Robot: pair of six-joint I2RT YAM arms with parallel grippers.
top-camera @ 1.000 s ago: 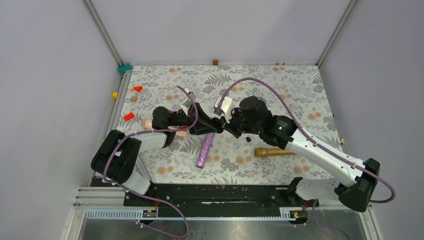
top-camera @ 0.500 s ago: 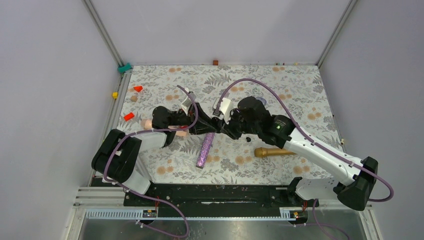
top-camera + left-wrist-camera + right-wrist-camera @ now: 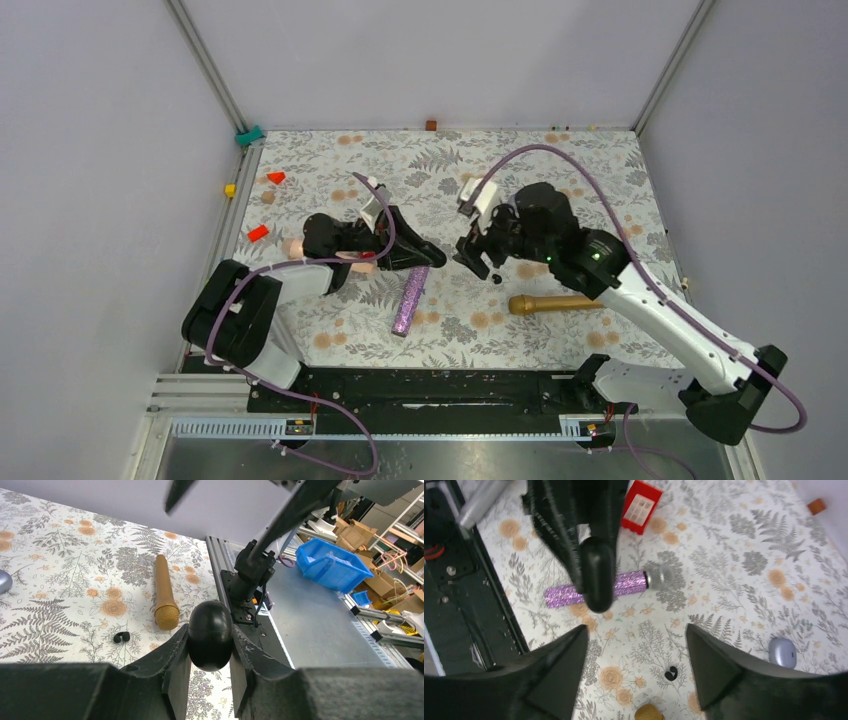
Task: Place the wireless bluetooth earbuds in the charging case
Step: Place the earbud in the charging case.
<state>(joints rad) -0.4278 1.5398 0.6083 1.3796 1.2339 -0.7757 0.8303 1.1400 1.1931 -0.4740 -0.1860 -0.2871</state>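
The charging case [image 3: 210, 636] is a black oval capsule with a seam round its middle, and it looks closed. My left gripper [image 3: 210, 630] is shut on it and holds it above the floral cloth near the table's middle [image 3: 432, 261]. The case also shows in the right wrist view [image 3: 597, 575]. The earbuds [image 3: 495, 278] appear as one tiny black curled shape on the cloth [image 3: 671, 673] [image 3: 121, 637]; I cannot tell whether it is one piece or two. My right gripper [image 3: 636, 630] is open and empty, hanging above the earbuds, a short way right of the case [image 3: 478, 256].
A purple glitter microphone [image 3: 410, 298] lies below the case. A gold microphone [image 3: 548, 303] lies just beyond the earbuds. A lilac-grey oval object [image 3: 783, 652] sits to the right. Red blocks [image 3: 258, 232] and small pieces lie along the cloth's left and far edges.
My right gripper was shut at the case's tip; it has opened and drawn back to the right. The left gripper still holds the case in the same place.
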